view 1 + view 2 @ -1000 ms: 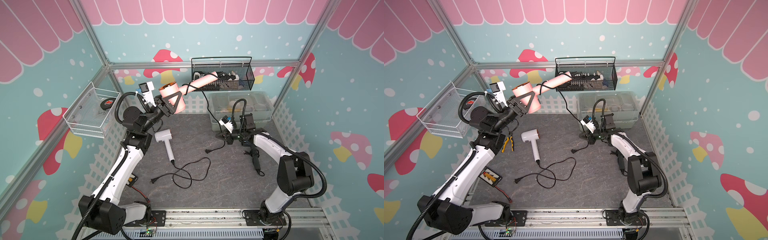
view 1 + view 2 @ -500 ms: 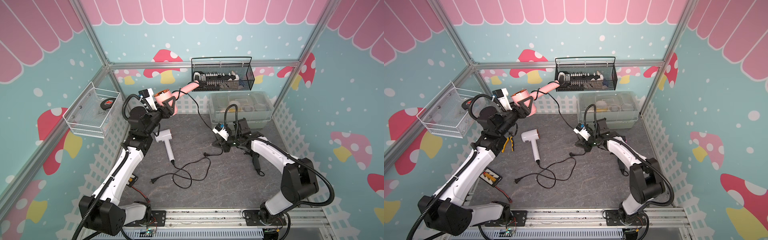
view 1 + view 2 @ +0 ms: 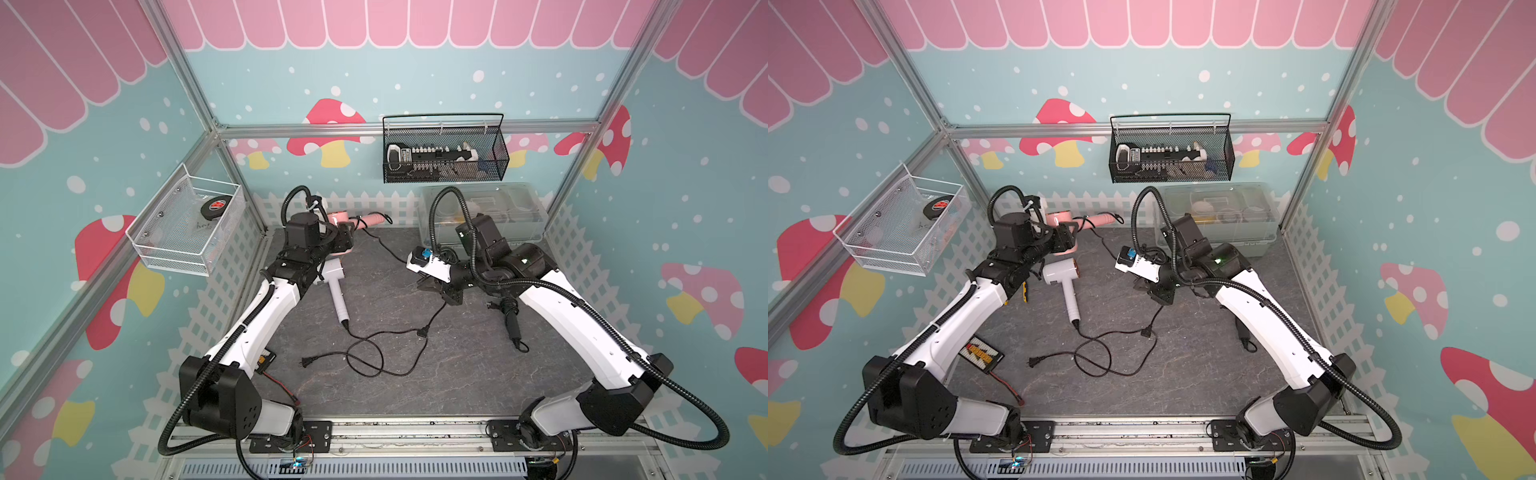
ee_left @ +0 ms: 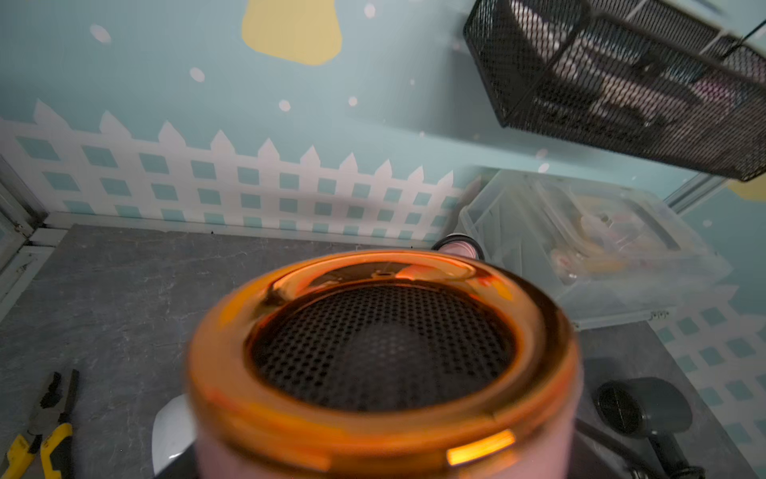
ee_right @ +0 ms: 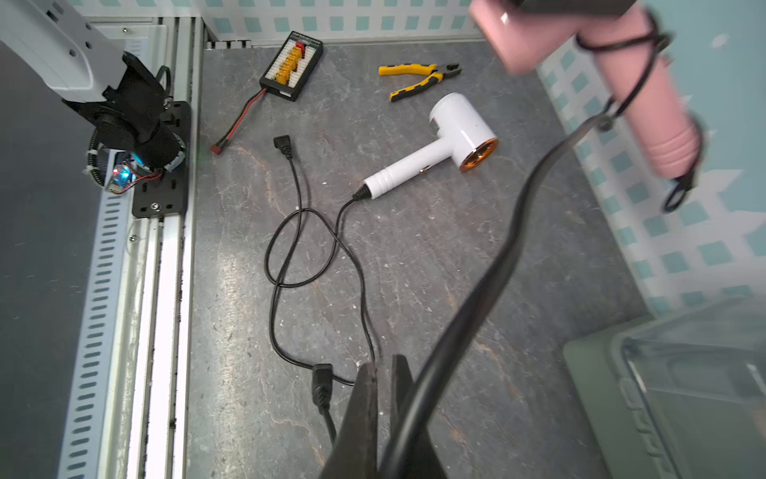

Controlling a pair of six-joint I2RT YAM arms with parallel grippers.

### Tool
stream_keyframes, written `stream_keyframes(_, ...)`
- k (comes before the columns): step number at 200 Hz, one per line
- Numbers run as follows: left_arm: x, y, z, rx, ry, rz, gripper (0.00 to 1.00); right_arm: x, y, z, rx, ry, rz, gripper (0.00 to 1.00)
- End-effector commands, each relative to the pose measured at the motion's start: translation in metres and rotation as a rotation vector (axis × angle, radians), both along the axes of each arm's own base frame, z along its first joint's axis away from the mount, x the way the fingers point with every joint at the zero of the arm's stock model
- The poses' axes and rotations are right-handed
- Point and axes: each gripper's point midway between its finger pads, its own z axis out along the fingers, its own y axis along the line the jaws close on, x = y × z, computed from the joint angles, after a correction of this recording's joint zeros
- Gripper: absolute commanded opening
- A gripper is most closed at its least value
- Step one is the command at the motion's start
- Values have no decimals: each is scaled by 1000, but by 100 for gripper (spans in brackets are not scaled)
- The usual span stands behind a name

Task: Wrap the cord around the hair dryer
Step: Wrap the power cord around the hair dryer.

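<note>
Cord [image 5: 476,298]: black, round in section, flexible. Plug end hanging over grey, stone-textured mat [image 3: 457,374] mid-table, beside loose loops of white dryer [image 5: 460,124] lead. Routed up from there into right gripper [image 5: 383,367]: flat black fingers pressed together, pinching cord.

Further back, white dryer lying on mat: glossy, T-shaped, copper-ringed. Yellow-handled pliers [image 5: 418,79] to its left, beside left arm.

Beyond right gripper, cord running on to dryer [image 3: 370,219] at far left of mat, held off surface close to fence wall. Dryer: pink smooth plastic, cylindrical handle ribbed at end, barrel head with polished copper rim and black perforated grille. Left gripper [image 3: 345,235] clamped across barrel head, fingers out of sight in its wrist view.

Handle long axis level, parallel to back wall, pointing to robot's right. One cord turn around handle.

Farthest: clear plastic bin [image 3: 519,232], black wire-mesh basket [image 3: 444,174] on wall.
</note>
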Motion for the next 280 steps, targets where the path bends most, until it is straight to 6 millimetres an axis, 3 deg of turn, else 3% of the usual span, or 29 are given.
stream_keyframes(1,-9,-24,16,52,-25,-104,0,2,-24,8,-130,-92,-17,0)
stream_keyframes(37,-42,-76,-14,114,65,-317,0,35,-33,42,-193,-272,-89,0)
stream_keyframes(59,-67,-100,-23,109,86,-460,0,59,-38,57,-228,-352,-126,0)
stream_keyframes(66,-82,-117,-23,106,84,-532,0,65,-37,61,-225,-364,-126,0)
stream_keyframes(93,-123,-150,-22,64,71,-750,0,96,-42,63,-221,-373,-155,0)
stream_keyframes(116,-151,-165,-19,31,60,-875,0,121,-47,57,-201,-341,-175,0)
stream_keyframes(148,-184,-175,9,-81,-25,-1024,0,150,-58,29,-179,-239,-206,0)
stream_keyframes(199,-204,-175,54,-222,-152,-1090,0,165,-66,-37,-103,-9,-208,0)
stream_keyframes(236,-195,-157,90,-362,-261,-1059,0,160,-65,-78,-1,144,-202,0)
stream_keyframes(280,-171,-133,111,-485,-346,-971,0,147,-58,-95,176,255,-199,0)
